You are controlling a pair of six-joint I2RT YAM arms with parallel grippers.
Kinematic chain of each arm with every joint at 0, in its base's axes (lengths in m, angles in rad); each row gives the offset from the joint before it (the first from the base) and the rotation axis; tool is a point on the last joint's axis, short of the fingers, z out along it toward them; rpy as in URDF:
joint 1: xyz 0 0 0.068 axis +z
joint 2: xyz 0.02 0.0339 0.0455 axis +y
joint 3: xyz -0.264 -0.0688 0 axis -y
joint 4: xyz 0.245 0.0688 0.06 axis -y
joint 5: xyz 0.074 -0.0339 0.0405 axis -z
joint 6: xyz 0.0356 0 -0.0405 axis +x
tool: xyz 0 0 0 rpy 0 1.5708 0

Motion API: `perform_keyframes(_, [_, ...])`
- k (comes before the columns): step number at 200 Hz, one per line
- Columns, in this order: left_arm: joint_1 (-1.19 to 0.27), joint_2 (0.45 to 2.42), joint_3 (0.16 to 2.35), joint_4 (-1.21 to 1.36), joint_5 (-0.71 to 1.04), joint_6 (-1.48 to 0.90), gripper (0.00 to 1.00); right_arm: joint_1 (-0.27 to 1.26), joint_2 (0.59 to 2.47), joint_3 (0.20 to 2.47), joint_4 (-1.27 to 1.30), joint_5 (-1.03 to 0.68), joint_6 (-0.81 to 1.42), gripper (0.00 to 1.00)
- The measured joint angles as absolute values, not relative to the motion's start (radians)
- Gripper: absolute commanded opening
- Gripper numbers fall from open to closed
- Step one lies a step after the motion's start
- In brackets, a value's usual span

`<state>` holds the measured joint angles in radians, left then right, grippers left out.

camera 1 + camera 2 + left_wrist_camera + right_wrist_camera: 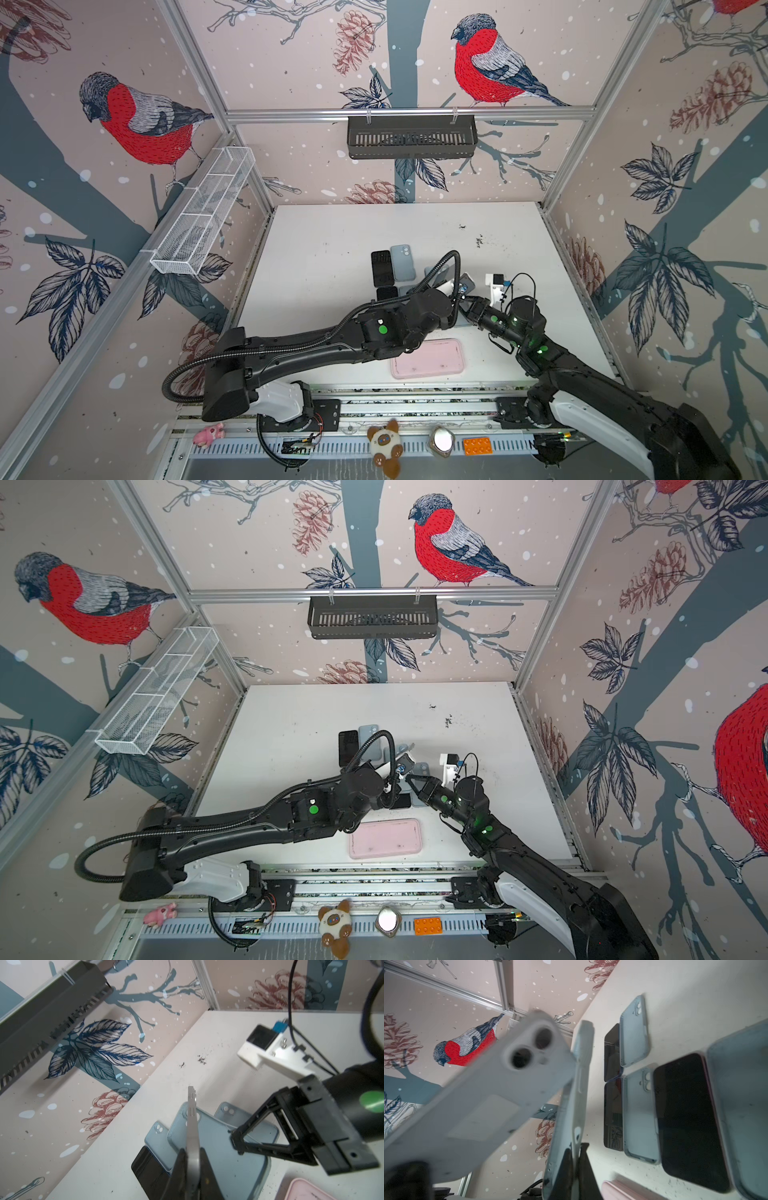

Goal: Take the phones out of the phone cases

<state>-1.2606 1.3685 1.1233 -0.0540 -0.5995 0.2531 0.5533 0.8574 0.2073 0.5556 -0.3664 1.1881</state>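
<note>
Left jaws clamp the phone (192, 1122) edge-on, clear of the tabletop (332, 232) — right jaws pinch the blue phone case (571, 1105) by its rim. One arm each, I'd say, so the two can part; the phone looks free. Crowded below: dark phone (381, 268) and spare case (402, 262) just beside, pink tray (428, 358) nearer — little room for setting down.

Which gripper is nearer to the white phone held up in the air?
Left. The left gripper is shut on the phone, pinching its edge. The right gripper is close beside it, shut on the blue case instead.
</note>
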Motion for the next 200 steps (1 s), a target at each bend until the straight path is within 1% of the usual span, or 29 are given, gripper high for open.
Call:
perform_keyframes(45, [-1.261,1.317,1.092,-0.027,-0.568,0.307,0.00,0.455,0.926,0.207,0.575,-0.390,1.177,0.00])
perform_keyframes(78, [-1.235,1.340,1.081,-0.009,-0.612,0.342,0.00,0.367,1.007,0.300,0.527,-0.417,1.126,0.00])
perform_keyframes(95, [-1.200,1.398,1.081,0.015,-0.655,0.350,0.00,0.309,1.058,0.359,0.491,-0.428,1.082,0.00])
perform_keyframes(141, [-1.106,1.591,1.107,0.083,-0.688,0.408,0.00,0.172,1.221,0.497,0.381,-0.508,0.977,0.00])
perform_keyframes(200, [-1.045,1.883,1.275,0.147,-0.673,0.533,0.00,0.128,1.429,0.662,0.291,-0.594,0.865,0.00])
